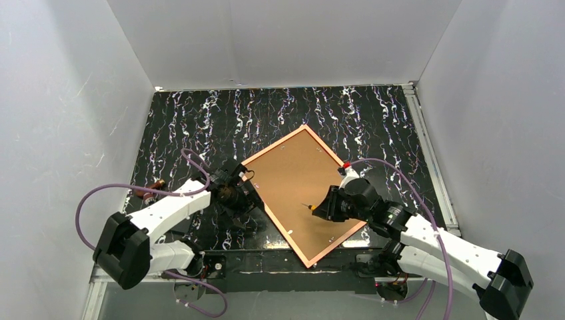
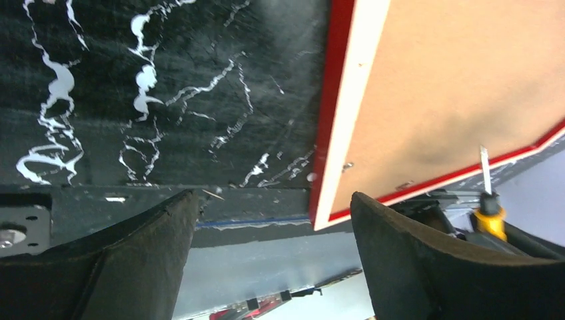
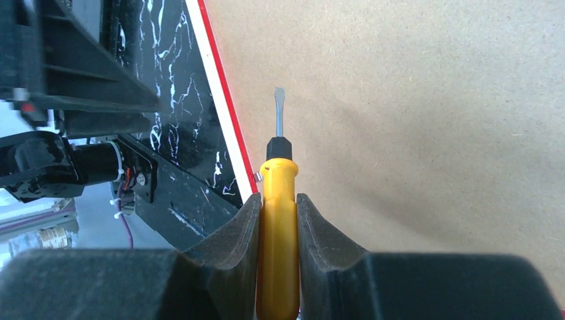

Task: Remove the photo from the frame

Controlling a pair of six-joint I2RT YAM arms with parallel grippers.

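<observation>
The frame [image 1: 274,145] lies face down at the middle of the table [image 1: 200,127], long axis 11 to 5 o'clock, with the photo [image 1: 296,177] brown back up. The right tool [image 3: 278,217], clamped on a screwdriver [image 3: 278,173], aims the blade toward 9 o'clock over that back. The left tool [image 2: 273,257], fingers apart, stands beside the frame's 9 o'clock corner.

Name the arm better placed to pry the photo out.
Right. The right gripper is shut on the screwdriver, blade over the brown back of the photo beside the frame rim. The left gripper is open and empty near the frame's corner.

Bright, even overhead light; soft shadow on the photo [image 2: 460,87] (near foreground blurred).
</observation>
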